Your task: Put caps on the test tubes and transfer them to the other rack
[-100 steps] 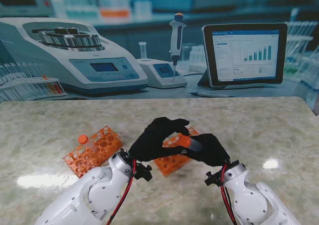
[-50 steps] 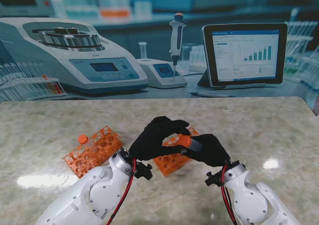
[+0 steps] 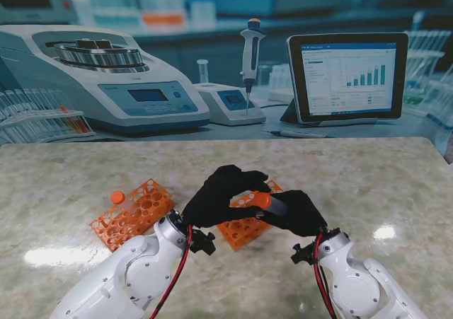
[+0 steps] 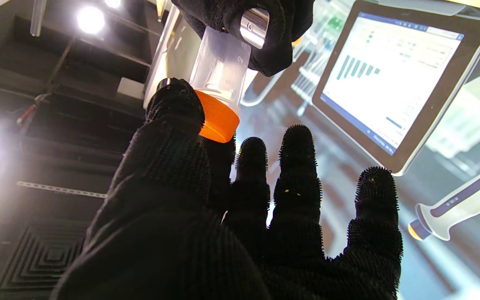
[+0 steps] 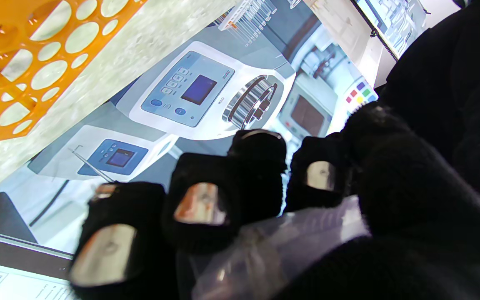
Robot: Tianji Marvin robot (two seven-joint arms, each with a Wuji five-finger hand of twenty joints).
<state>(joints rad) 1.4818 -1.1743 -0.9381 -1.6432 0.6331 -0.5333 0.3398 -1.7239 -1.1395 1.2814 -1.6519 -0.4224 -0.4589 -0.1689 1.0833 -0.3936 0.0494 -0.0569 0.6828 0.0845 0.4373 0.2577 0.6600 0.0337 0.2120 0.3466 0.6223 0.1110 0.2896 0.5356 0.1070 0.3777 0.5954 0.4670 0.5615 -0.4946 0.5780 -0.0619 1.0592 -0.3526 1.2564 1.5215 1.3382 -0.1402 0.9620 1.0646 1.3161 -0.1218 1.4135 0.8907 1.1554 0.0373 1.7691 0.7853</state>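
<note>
Both hands meet over the marble table [image 3: 396,170], above the nearer orange rack [image 3: 244,228]. The right hand [image 3: 297,213] has its fingers [image 5: 200,208] curled around the clear body of a test tube [image 3: 274,204], which lies roughly level across the palm with its capped end pointing toward the left hand [image 3: 219,195]. In the left wrist view the tube's graduated wall sits between the right hand's fingertips, and its orange cap [image 4: 217,118] projects from that grip. The left thumb [image 4: 175,104] presses against the side of the cap, with the index finger tucked behind it on the other side, so the cap is pinched; the other three left fingers are stretched out and apart, touching nothing. A second orange rack [image 3: 132,213] lies well to the left, with one orange-capped tube [image 3: 117,197] standing midway along its far long edge.
</note>
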